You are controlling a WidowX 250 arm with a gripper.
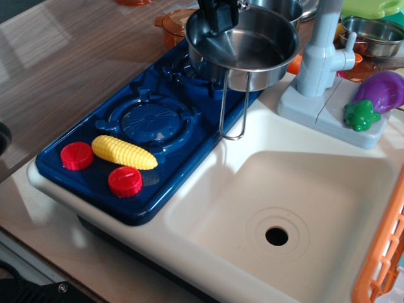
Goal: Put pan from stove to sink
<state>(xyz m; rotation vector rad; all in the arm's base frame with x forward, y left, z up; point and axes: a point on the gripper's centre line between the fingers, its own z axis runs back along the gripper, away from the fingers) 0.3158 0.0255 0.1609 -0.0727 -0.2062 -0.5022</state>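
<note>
The shiny steel pan [249,53] hangs tilted above the far right corner of the dark blue stove [151,126], lifted off it. Its wire-loop handle [232,107] points down toward the front, over the edge between stove and sink. My black gripper [218,16] is shut on the pan's far left rim at the top of the view. The cream-white sink [297,202] with its round drain hole [276,236] lies to the right and front. The light grey tap [322,57] stands just right of the pan.
A yellow corn cob [124,152] lies on the stove between two red knobs [77,155] [125,181]. A purple eggplant [379,95] rests on the tap base. A steel bowl [372,35] and an orange lidded pot [173,22] stand behind. An orange rack [385,252] borders the right.
</note>
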